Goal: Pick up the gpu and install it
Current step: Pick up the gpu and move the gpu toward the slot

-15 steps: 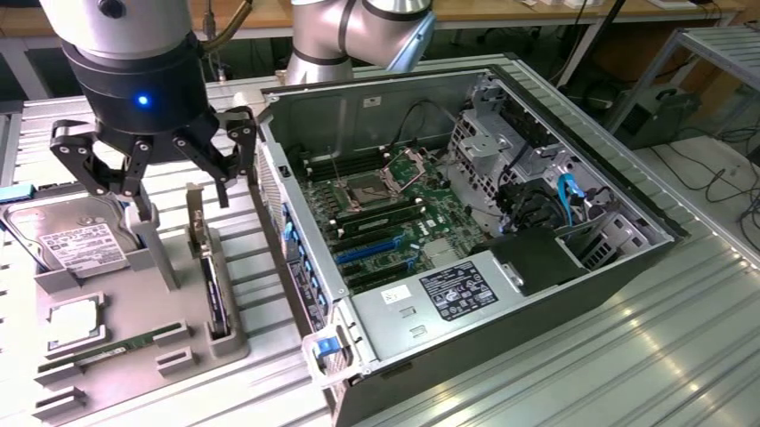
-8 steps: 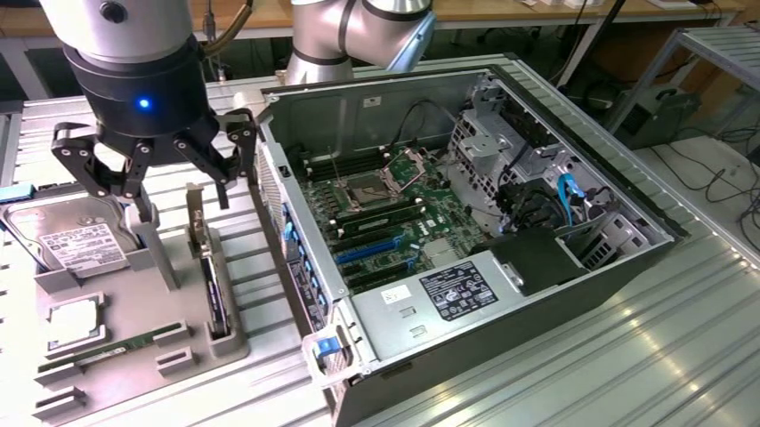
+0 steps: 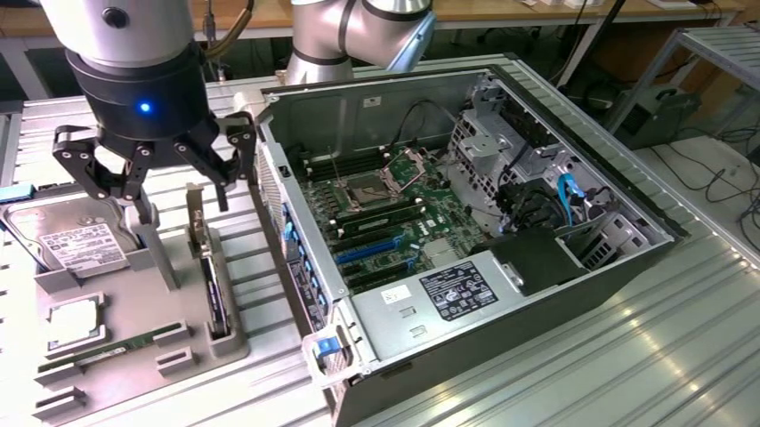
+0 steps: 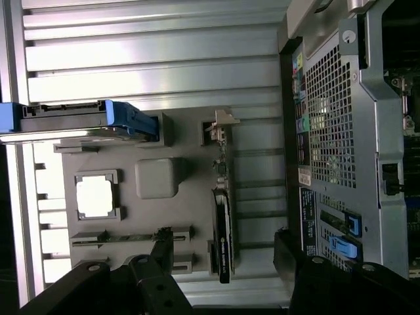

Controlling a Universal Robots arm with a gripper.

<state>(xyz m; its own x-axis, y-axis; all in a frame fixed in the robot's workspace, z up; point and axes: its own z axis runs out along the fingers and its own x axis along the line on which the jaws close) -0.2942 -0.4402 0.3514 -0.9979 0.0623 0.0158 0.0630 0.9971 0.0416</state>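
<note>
The word "NVIDIA" is legible on the gpu card.

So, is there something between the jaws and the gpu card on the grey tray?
Nothing visible. The thin black gpu card stands on edge in the grey plastic tray, and the black gripper hangs above it, jaws open.

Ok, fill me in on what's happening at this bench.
A robot arm's gripper hangs with its fingers spread open just above the gpu, holding nothing. The gpu stands on edge in its slot on the grey holder tray, not yet picked up. The hard drive sits on the same tray. The open computer case lies beside the tray, on the exterior view's right, with its motherboard exposed.
</note>
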